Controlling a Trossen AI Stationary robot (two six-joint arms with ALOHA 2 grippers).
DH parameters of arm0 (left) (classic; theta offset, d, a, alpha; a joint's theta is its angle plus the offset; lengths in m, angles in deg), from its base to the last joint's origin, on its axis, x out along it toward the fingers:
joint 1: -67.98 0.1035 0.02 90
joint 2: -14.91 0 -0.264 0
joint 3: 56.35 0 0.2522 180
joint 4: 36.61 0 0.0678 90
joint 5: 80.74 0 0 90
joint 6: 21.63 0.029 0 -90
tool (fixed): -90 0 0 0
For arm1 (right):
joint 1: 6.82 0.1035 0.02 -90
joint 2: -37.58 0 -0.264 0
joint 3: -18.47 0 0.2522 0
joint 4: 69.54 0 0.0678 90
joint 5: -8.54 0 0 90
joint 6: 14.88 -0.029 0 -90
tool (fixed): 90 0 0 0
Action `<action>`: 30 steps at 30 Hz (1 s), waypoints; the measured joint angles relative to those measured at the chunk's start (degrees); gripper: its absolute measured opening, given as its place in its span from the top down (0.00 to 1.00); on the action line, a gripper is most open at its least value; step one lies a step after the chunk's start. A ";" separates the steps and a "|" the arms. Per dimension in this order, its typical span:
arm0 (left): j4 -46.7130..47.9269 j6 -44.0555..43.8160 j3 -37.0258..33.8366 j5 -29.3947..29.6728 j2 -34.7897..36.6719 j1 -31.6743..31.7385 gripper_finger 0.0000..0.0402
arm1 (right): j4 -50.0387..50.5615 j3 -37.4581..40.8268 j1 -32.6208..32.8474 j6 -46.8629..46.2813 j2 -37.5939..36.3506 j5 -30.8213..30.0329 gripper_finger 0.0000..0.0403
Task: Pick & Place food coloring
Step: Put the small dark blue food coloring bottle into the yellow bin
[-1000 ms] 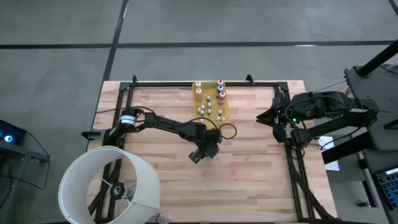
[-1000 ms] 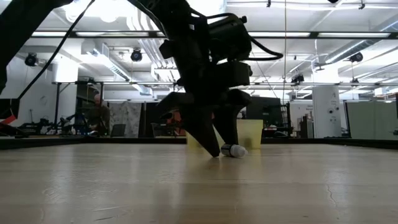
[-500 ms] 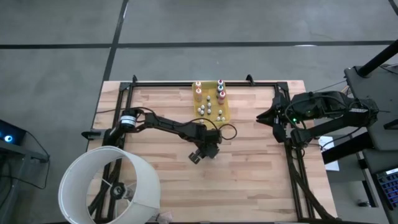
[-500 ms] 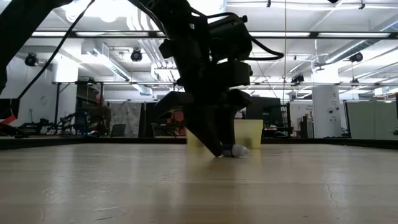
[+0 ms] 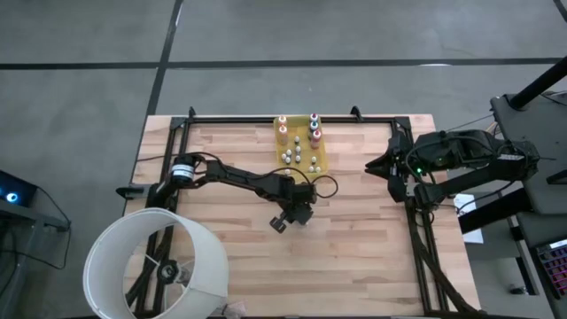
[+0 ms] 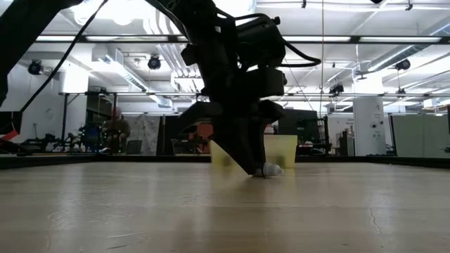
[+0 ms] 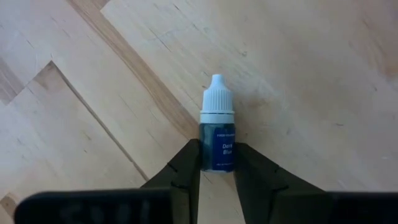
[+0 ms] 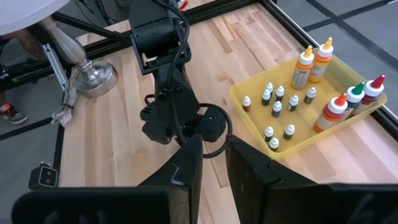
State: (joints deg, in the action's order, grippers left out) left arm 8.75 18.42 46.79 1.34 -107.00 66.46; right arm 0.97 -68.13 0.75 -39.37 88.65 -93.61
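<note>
**Item 1. Dark blue food coloring bottle** (image 7: 218, 137): tiny, dark-bodied, white dropper cap. Lies on its side on the bare wood near the middle of the counter (image 5: 221, 257), short of the tray and toward the near edge. In the low view only its pale cap end shows at the fingertips.

**Item 2. Left claw** (image 7: 217, 163): down at counter level over Item 1. Fingers (image 7: 187, 167) narrowed to the bottle's width, one on each flank of the lower body, cap end projecting clear beyond the tips. Contact looks made; bottle not yet lifted.

**Item 3. Right claw** (image 8: 212, 158): parked at the right edge of the counter, idle, fingers close together with a narrow gap, nothing between them.

**Item 4. Yellow tray** (image 5: 322, 161): at the far edge, about centre. Holds the remaining food coloring set (image 8: 278, 106): small white-capped bottles in the middle, taller orange- and red-capped ones at its ends.

**Item 5. White lamp shade** (image 5: 155, 266): near left corner, clear of the work.

**Handling note, step in hand (securing the grasp):** Judged points for a good pick: finish closing until the round body cannot roll; keep the grip centred on the body, not the tapering cap; lift straight up before any sideways travel, since a lying bottle may pivot between the pads.
</note>
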 joint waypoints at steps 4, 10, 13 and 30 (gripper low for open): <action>0.04 -0.05 0.04 0.02 0.00 -0.04 0.86 | -0.01 -0.01 0.00 0.00 0.00 0.00 0.84; 1.34 -0.47 1.03 0.42 0.00 -0.02 0.86 | 0.00 0.00 0.00 0.02 0.00 0.00 0.84; 1.79 -1.55 3.65 1.22 0.02 -0.02 0.86 | 0.00 0.00 0.00 0.02 0.00 0.00 0.84; 21.74 -3.95 34.81 8.09 0.15 3.20 0.86 | -0.30 -3.15 0.02 5.36 -0.07 0.01 0.84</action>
State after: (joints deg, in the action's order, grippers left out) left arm 30.49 14.47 81.60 9.43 -106.85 69.66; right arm 0.68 -71.27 0.78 -34.02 88.59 -93.59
